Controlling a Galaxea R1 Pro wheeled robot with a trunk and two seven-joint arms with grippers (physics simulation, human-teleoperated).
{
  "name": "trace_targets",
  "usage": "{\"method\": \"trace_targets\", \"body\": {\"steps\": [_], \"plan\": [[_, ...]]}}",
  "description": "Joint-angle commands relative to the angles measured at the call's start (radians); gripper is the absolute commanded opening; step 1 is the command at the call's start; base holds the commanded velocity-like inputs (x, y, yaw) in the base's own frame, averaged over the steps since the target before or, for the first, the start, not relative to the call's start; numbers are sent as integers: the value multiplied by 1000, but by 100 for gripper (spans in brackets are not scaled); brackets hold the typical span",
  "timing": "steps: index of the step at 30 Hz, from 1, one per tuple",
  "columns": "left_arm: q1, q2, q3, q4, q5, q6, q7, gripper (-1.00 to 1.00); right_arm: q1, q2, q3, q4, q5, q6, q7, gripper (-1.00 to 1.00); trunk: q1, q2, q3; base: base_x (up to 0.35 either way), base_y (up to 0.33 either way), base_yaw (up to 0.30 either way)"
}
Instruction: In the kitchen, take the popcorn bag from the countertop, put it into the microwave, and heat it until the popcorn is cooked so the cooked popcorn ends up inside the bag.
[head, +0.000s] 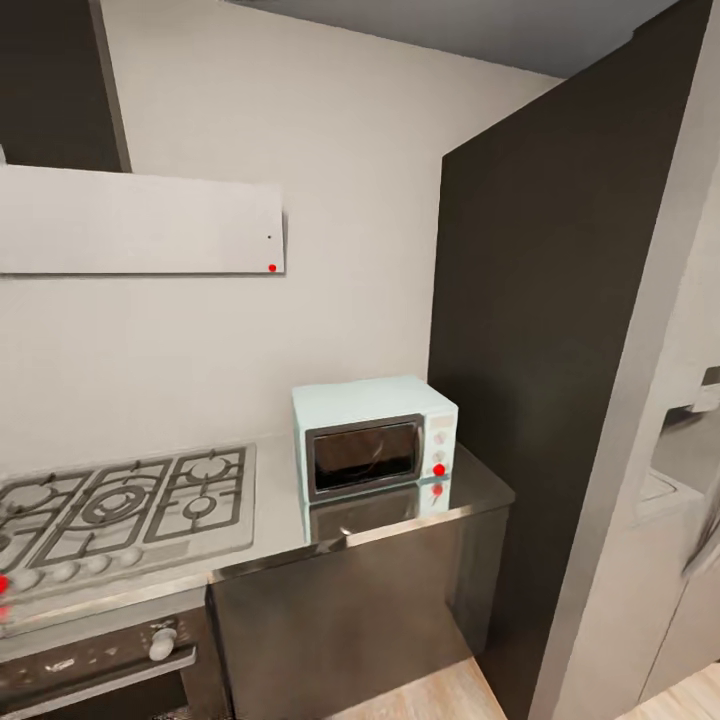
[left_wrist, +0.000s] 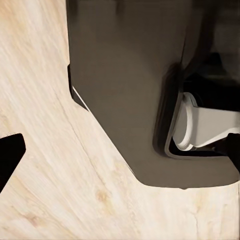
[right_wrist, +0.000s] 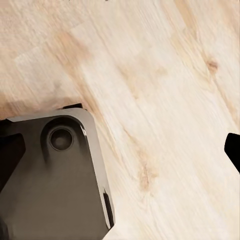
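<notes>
You're facing the microwave (head: 375, 435), door closed, on the countertop (head: 470, 490) right of the hob (head: 125, 505) — nothing looks done yet (no bag visible). I can't tell either gripper's opening — wrist cameras face floor (right_wrist: 165, 75).

Head cam sits high, facing fwd and slightly down at a kitchen corner from a few steps back: microwave (head: 375, 438) on the countertop (head: 400, 520), gas hob (head: 120, 510) to its left, dark tall cabinet (head: 540, 350) at right. Left wrist cam points straight down, close over the robot's dark base (left_wrist: 125, 100) and wood floor (left_wrist: 50, 175). Right wrist cam also points down at the same floor (right_wrist: 165, 100) and a base corner (right_wrist: 55, 185). Both wrist views share base and floor; head view catches a floor strip (head: 430, 700) too.
</notes>
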Motion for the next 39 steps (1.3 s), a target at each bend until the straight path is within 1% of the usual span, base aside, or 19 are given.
{"method": "trace_targets", "body": {"steps": [1, 7, 16, 31, 32, 33, 35, 38, 39], "plan": [[0, 0, 5, -2, 0, 6, -2, 100, 0, -1, -6, 3, 10, -5, -6, 100, 0, 0, 0, 0, -29, 259], [0, 0, 5, -2, 0, 6, -2, 100, 0, -1, -6, 3, 10, -5, -6, 100, 0, 0, 0, 0, -83, 248], [1, 0, 5, -2, 0, 6, -2, 100, 0, -1, -5, 3, 11, -4, -4, 100, 0, 0, 0, 183, -196, 26], [0, 2, 6, -2, 1, 6, -1, 100, 0, -1, -6, 3, 10, -5, -6, 100, 0, 0, -2, 213, -204, 273], [0, 4, 7, -2, 1, 6, -1, 100, 0, -1, -6, 3, 10, -4, -5, 100, 0, 0, -2, 149, -150, 182], [0, 16, 8, -2, 1, 5, 0, 100, 0, -1, -6, 3, 10, -4, -5, 100, 0, 0, -2, 132, -129, 93], [0, 53, 11, -2, 5, 5, 1, 100, 0, -1, -9, 3, 11, -4, -4, 100, 0, 0, -2, 47, -55, 29], [0, 59, 12, -2, 6, 5, 2, 100, 0, 0, -14, -12, 12, -11, -2, 100, 0, 0, -2, 4, -4, 2], [1, 57, 12, -2, 6, 5, 2, 100, 0, 9, -13, -136, 12, -53, 5, 100, 0, 0, -2, 0, 0, 0]]}}
